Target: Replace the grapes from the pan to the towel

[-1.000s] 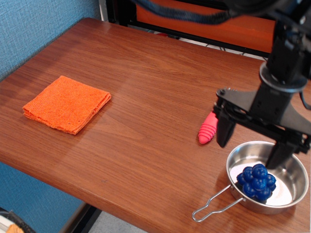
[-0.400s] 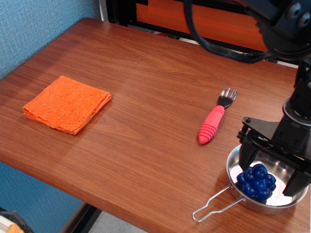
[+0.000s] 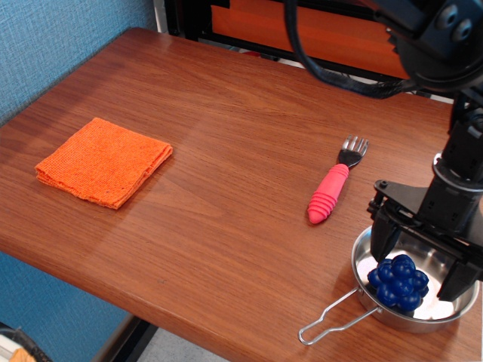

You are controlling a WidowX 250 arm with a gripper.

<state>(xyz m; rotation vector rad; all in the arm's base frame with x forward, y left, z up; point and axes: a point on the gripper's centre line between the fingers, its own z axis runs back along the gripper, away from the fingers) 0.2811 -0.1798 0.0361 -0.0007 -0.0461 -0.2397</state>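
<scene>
The grasp is the step in hand: the claw (image 3: 419, 260) hangs spread wide over the pan (image 3: 450, 308), one finger down at the left rim and the other at the right, with the grapes (image 3: 398, 281) lying between them in the pan's front half and nothing yet gripped. The blue cluster sits a little toward the handle side, so it looks nearer the left finger than the right. Next, in my judgement, the claw needs to sink a touch further and close squarely on the grapes without catching the steel rim, then lift clear. The orange towel (image 3: 104, 161) lies well apart at the table's (image 3: 226, 196) far left, past the pink-handled fork (image 3: 332, 186)
</scene>
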